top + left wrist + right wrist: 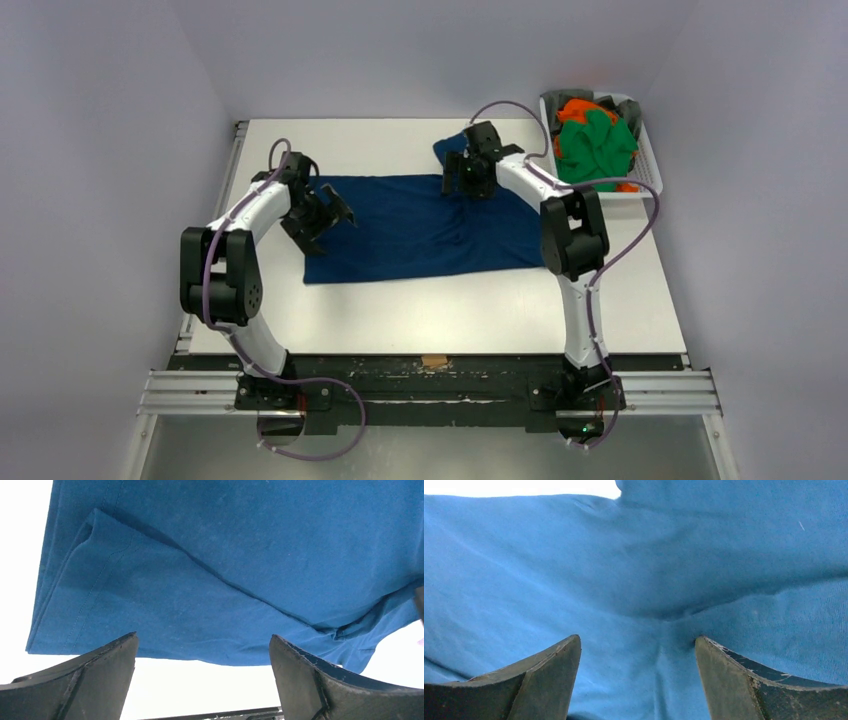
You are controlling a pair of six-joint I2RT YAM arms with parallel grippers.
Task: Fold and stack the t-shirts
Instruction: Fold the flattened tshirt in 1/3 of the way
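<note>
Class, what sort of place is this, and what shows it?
Probably a robotics lab cell: plain walls around a white table, two arms on a rail, a basket of shirts.

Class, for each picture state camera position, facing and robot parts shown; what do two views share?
Top external: above, behind the left arm and right arm, both shown, facing down at the white table.
Left wrist: on its arm, facing the dark blue cloth t-shirt; open left end effector.
Right wrist: close over the shirt; open right end effector.
Shared: the shirt.
</note>
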